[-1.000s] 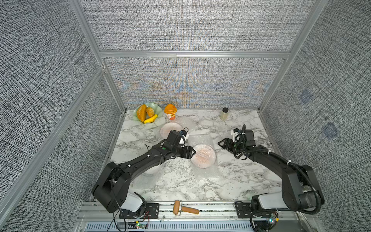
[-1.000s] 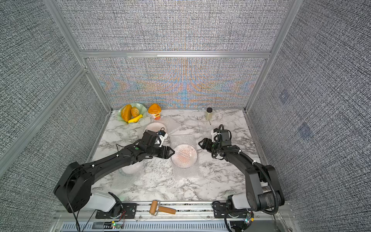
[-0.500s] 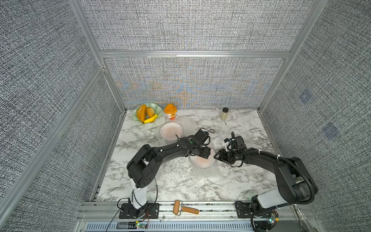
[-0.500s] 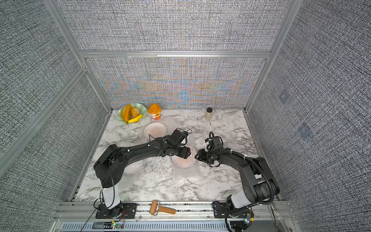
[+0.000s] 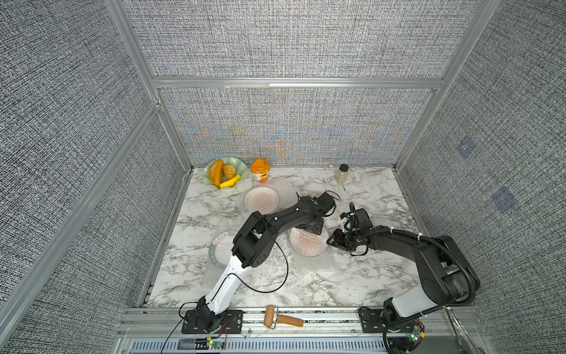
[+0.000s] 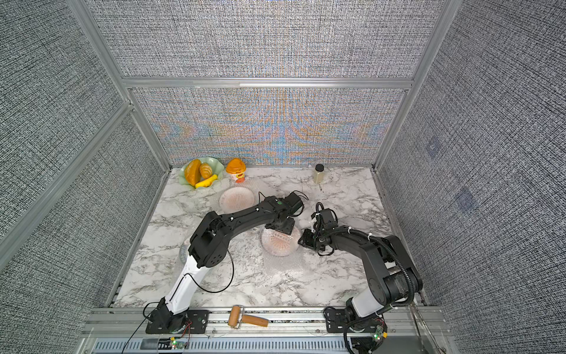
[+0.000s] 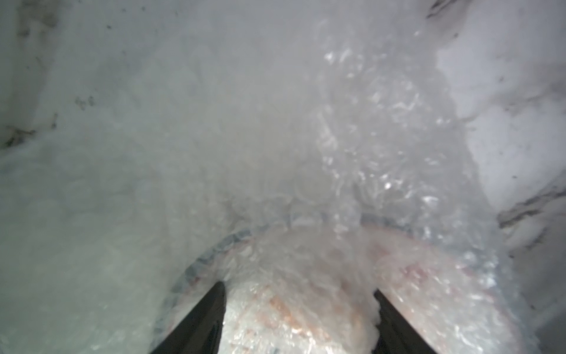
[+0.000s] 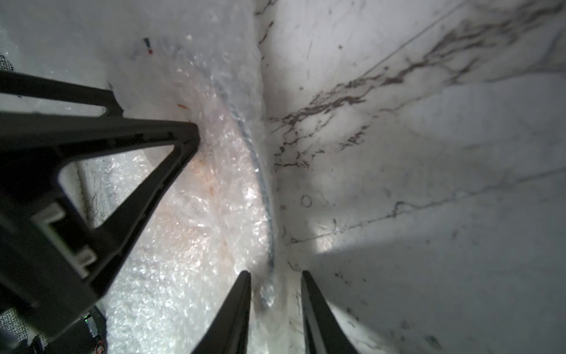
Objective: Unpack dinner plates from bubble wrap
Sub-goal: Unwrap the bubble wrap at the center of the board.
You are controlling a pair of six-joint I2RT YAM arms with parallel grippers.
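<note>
The sunburst plate [image 5: 306,248] lies in the middle of the marble table [image 5: 352,285], covered in bubble wrap [image 7: 367,138]. The left gripper [image 7: 297,288] sits over its far edge, jaws spread wide, holding nothing. The right gripper [image 8: 275,272] has 1 finger on each side of its right rim. It is hard to tell if it is pinching.
</note>
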